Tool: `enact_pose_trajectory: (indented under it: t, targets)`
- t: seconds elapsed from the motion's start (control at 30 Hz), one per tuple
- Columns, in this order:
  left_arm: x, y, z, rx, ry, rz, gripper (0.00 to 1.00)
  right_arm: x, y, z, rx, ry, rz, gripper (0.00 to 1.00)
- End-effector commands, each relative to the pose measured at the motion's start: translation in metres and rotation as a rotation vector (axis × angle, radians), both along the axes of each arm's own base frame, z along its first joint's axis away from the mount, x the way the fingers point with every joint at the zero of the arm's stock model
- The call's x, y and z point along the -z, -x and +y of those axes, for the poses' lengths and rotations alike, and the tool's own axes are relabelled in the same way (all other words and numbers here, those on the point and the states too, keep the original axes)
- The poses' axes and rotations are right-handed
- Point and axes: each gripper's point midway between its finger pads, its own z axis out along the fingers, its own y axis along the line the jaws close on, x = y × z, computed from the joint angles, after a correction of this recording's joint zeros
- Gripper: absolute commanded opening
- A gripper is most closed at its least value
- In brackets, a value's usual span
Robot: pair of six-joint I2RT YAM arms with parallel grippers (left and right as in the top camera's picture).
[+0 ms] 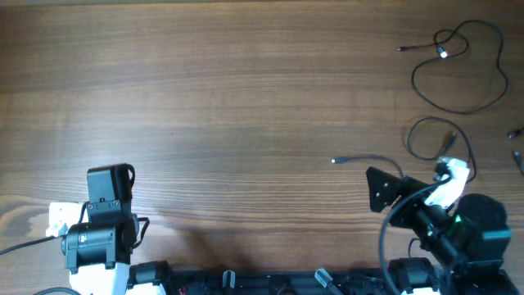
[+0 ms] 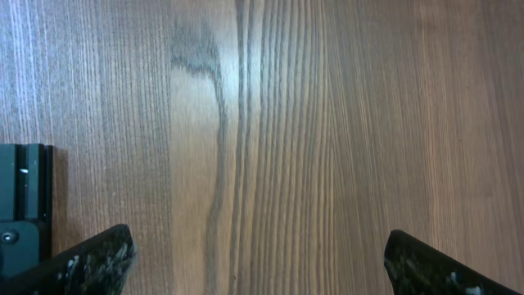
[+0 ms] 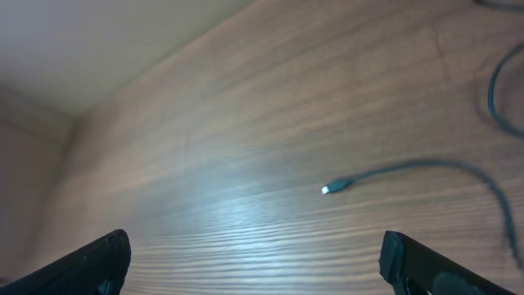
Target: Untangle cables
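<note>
Two thin black cables lie apart on the right of the table. One cable forms loose loops at the far right, its small plugs near the top. The other cable runs from a small loop by the right arm to a silver plug end; in the right wrist view this cable ends at its plug, ahead of the fingers. My right gripper is open and empty, high above the table. At the near left, far from both cables, my left gripper is open over bare wood.
Short dark cable bits show at the right edge of the table. The wooden table top stretches between the arms. A black bracket sits at the left of the left wrist view.
</note>
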Motion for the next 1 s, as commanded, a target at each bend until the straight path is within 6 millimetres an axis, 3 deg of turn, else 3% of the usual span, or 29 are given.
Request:
enact_pose_trajectory:
  t: [0.0, 0.2, 0.37, 0.7, 0.97]
  targets:
    - [-0.001, 0.001, 0.002, -0.011, -0.004, -0.001, 1.00, 0.013, 0.003, -0.002, -0.079, 0.151, -0.124, 1.00]
    - [-0.001, 0.001, 0.002, -0.011, -0.004, -0.001, 1.00, 0.000, -0.011, -0.001, -0.095, 0.250, -0.477, 1.00]
    - [-0.001, 0.001, 0.002, -0.011, -0.004, -0.001, 1.00, 0.003, -0.028, -0.001, -0.091, 0.307, -0.604, 1.00]
    - [-0.001, 0.001, 0.002, -0.012, -0.004, -0.002, 1.00, 0.050, -0.051, -0.014, -0.012, 0.338, -0.581, 1.00]
    - [-0.001, 0.001, 0.002, -0.011, -0.004, -0.001, 1.00, 0.049, -0.056, -0.015, -0.016, 0.415, -0.668, 1.00]
